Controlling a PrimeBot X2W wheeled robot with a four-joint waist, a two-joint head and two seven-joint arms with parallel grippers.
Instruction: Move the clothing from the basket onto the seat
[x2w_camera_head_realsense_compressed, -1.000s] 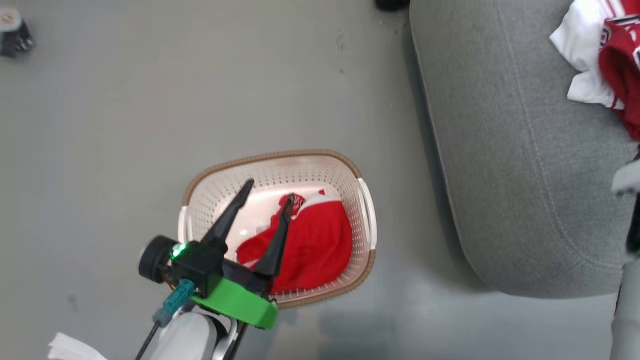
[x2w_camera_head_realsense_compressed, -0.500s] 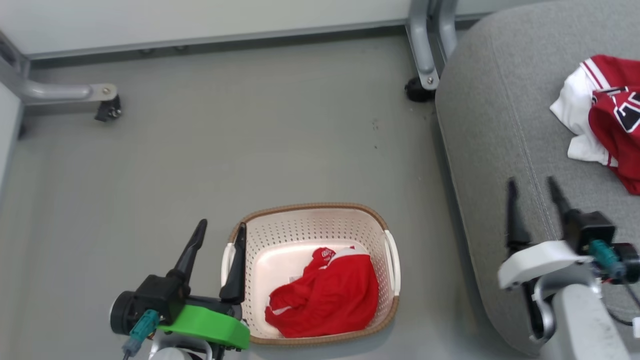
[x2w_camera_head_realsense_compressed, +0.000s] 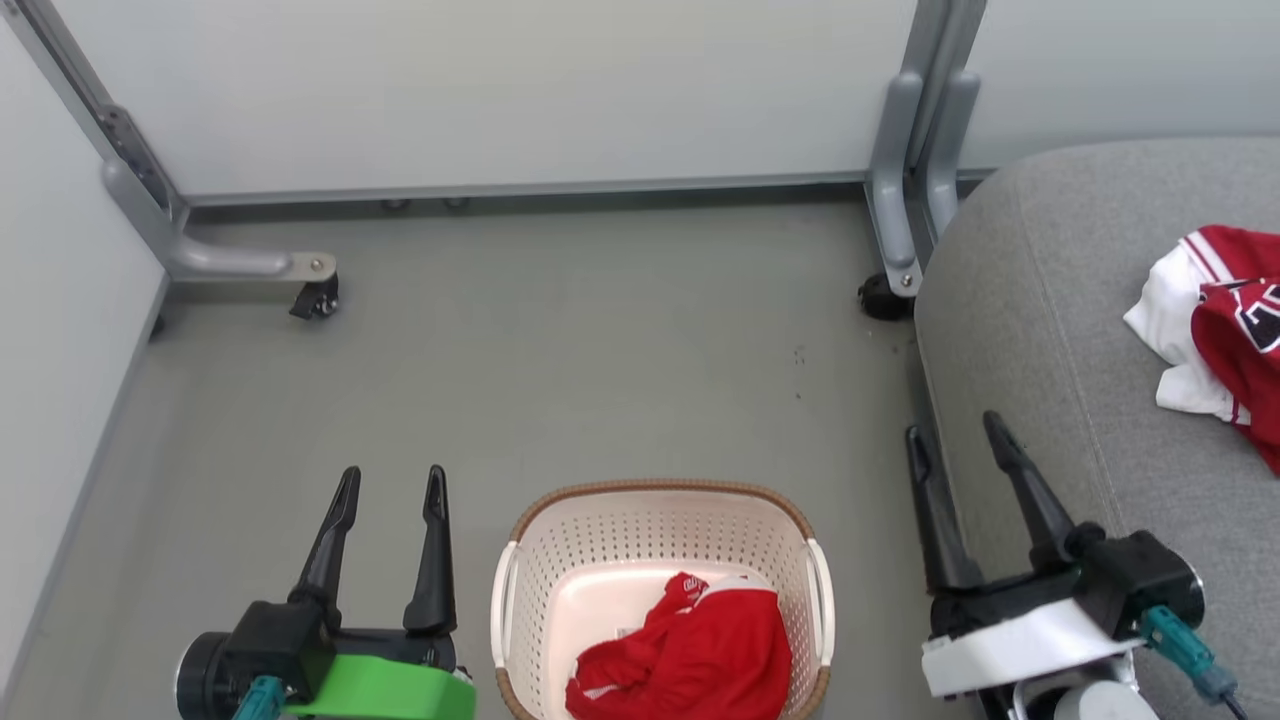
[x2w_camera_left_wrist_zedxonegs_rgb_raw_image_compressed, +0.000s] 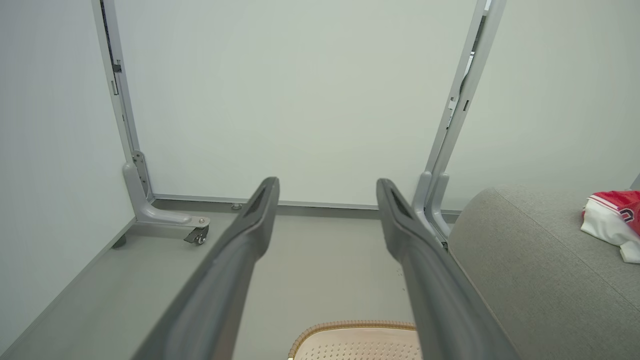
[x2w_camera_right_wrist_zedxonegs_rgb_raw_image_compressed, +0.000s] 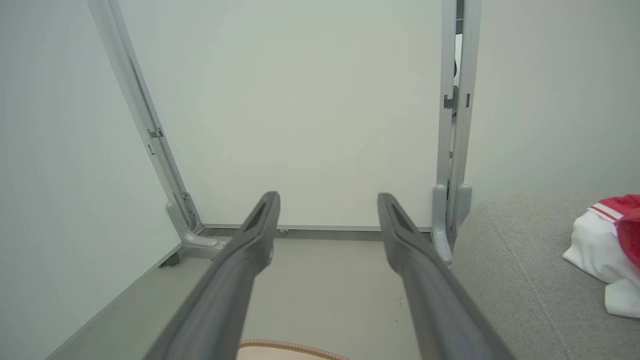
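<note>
The clothing is split between two places. The red shorts (x2w_camera_head_realsense_compressed: 690, 655) lie crumpled in the bottom of the cream laundry basket (x2w_camera_head_realsense_compressed: 655, 488), bunched toward its right wall. The red-and-white jersey (x2w_camera_head_realsense_compressed: 1215, 330) lies on the grey seat (x2w_camera_head_realsense_compressed: 1040, 330), well to the right of the basket and farther from the robot. The basket stands on the floor (x2w_camera_head_realsense_compressed: 600, 350), just left of the seat's rounded edge and apart from it.

The left gripper (x2w_camera_head_realsense_compressed: 392, 470) hovers just left of the basket. The right gripper (x2w_camera_head_realsense_compressed: 950, 425) hovers just right of it, beside the seat's edge. Both point away from the robot toward the pale wall panel (x2w_camera_head_realsense_compressed: 500, 90). Each has its fingers spread with nothing between them, and the wrist views show bare floor and wall through the gap.

By the look of it the task is about half done, and the step in hand is fetching the shorts. The next move calls for one arm to swing in over the basket's brown rim and tip its fingers downward. It should then descend inside the perforated walls and pinch a raised fold of the cloth, not the flat bottom. The shorts must then be lifted clear of the rim before being carried right of the basket onto the seat, or the light basket may be dragged along.
</note>
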